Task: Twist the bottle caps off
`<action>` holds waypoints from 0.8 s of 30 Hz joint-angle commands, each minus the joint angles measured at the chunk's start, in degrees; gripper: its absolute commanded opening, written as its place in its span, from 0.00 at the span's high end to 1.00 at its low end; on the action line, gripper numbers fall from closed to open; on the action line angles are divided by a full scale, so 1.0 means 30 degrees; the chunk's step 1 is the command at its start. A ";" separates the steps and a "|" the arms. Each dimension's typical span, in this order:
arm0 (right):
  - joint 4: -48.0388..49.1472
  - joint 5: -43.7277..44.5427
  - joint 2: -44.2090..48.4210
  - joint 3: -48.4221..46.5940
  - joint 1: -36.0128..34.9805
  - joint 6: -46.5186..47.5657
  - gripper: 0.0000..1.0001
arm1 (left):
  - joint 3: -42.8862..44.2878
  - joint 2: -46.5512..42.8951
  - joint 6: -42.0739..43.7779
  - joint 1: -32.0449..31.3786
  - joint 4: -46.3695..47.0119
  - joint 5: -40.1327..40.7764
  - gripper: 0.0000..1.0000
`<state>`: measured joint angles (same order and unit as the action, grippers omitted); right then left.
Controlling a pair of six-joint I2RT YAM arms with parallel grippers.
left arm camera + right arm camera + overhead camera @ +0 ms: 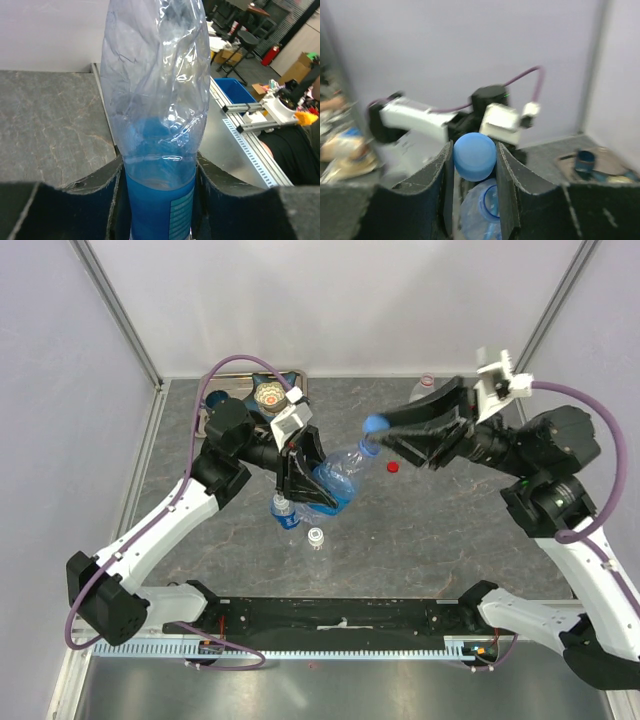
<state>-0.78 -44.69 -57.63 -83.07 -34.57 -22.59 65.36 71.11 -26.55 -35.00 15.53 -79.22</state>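
Observation:
My left gripper (316, 484) is shut on a blue-labelled clear bottle (338, 478) and holds it tilted above the table, neck toward the right. In the left wrist view the crumpled bottle (157, 125) sits between my fingers (75, 200). My right gripper (385, 430) is shut on the blue cap (375, 424), just off the open bottle neck (367, 448). In the right wrist view the blue cap (474, 155) is pinched between the pads, above the open bottle mouth (490, 202). A red cap (392, 467) lies loose on the table.
A blue-tinted bottle (283, 510) stands below my left gripper, with a small white-topped bottle or cap (316, 537) beside it. A blue star-shaped dish (272, 392) and a dark mug (218, 398) sit at the back left. Another bottle (428, 382) stands at the back wall.

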 commanded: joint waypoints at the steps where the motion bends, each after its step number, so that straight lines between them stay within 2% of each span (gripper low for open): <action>1: -0.3161 1.1415 0.1043 -0.1550 -0.0050 0.2285 1.00 | 0.0683 -0.0205 0.1813 0.0271 -0.2330 0.2171 0.53; 2: -0.3807 1.7094 0.1248 -0.1288 -0.0050 0.2199 1.00 | 0.0683 -0.0324 0.2049 0.0329 -0.2509 0.2613 0.53; 5: -0.6414 2.3955 0.1454 -0.0264 -0.0050 0.2052 1.00 | 0.0362 -0.1288 0.2811 0.0506 -0.2919 0.4809 0.53; 6: -0.6943 2.6617 0.1513 0.0958 -0.0050 0.2022 1.00 | 0.0274 -0.1553 0.3045 0.0564 -0.3066 0.5424 0.53; 8: -0.8000 2.8248 0.1833 0.2690 -0.0021 0.1439 1.00 | 0.0069 -0.2548 0.3720 0.0564 -0.3359 0.7619 0.53; 9: -0.8206 2.8777 0.1923 0.4642 -0.0021 0.1117 1.00 | -0.0077 -0.2842 0.3895 0.0564 -0.3331 0.8440 0.53; 13: -0.8472 2.8579 0.1720 0.9136 0.0213 -0.2040 1.00 | -0.0897 -0.4336 0.4336 0.0564 -0.3126 1.2041 0.52; 17: -0.7449 2.6706 -0.0500 1.2358 0.1352 -0.3803 1.00 | -0.1747 -0.5800 0.4600 0.0564 -0.3125 1.4479 0.52; 24: -0.4639 2.3337 -0.5132 1.3100 0.4312 -0.5360 1.00 | -0.2860 -0.7443 0.4922 0.0564 -0.3565 1.5361 0.53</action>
<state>-22.46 30.79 -68.25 -43.05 -26.09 -33.80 58.13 50.46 -14.79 -33.45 5.48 -37.65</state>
